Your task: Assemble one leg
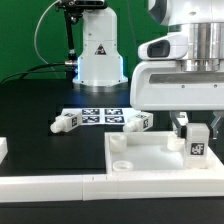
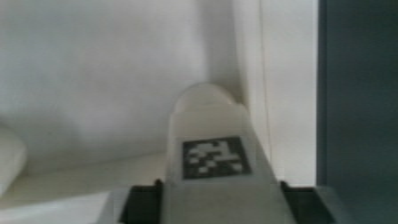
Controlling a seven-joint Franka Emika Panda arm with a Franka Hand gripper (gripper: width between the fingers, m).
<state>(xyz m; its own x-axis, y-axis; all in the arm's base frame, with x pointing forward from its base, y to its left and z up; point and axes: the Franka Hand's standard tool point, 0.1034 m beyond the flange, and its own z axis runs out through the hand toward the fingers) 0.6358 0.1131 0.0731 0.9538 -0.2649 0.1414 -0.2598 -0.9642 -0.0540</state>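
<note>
Exterior view: on the black tabletop [image 1: 40,110] lies the white panel [image 1: 140,160]; at its 3 o'clock edge the claw [image 1: 197,133] is closing on a tagged leg [image 1: 197,142], standing upright on it. A tilted leg could miss its hole. No containers are visible.

A green backdrop [image 1: 25,40] is seen behind the scene in the exterior view, with a dark cable [image 1: 42,35] hung in front of it. The bench [image 1: 40,105] is covered by a black surface, evenly lit. A blue glow [image 1: 76,68] is cast at the rear.
</note>
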